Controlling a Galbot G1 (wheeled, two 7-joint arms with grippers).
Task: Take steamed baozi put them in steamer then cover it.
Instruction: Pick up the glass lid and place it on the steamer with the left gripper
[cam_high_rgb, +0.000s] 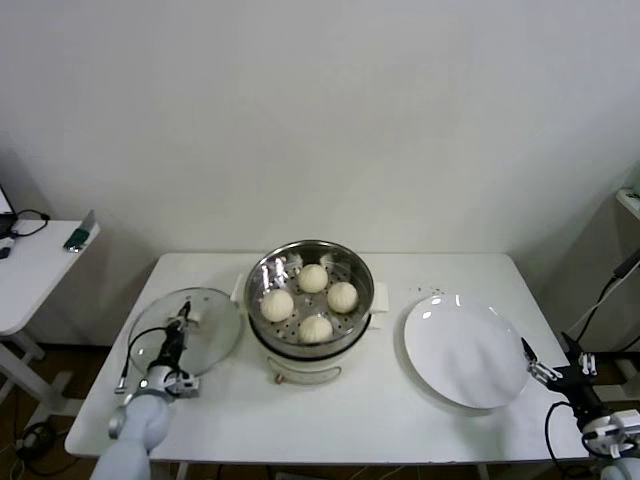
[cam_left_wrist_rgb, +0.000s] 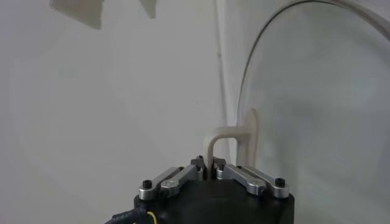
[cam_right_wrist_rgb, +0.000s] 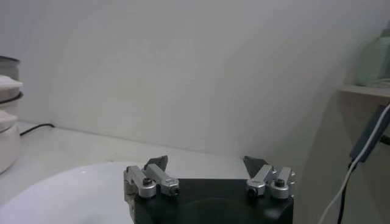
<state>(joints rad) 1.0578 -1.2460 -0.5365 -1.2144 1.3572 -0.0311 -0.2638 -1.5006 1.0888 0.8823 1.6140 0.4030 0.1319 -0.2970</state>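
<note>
Left end effector (cam_high_rgb: 181, 325) grips the cover (cam_high_rgb: 188, 330) by its handle, ready for the steamer (cam_high_rgb: 312, 300) holding four steamed baozi (cam_high_rgb: 312, 300); right end effector (cam_high_rgb: 537, 365) released.

Lid (cam_left_wrist_rgb: 317, 91) cut off by frame edge; plate (cam_right_wrist_rgb: 67, 195) and steamer (cam_right_wrist_rgb: 9, 115) cropped in right wrist view.

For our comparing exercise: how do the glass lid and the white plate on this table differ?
The cover is clear glass with a metal rim and a white bar handle; the plate is opaque white with no handle. The cover lies on the steamer's left with the left gripper shut on its handle; the plate lies on its right, untouched, the right gripper open beside it. Both are round.
</note>
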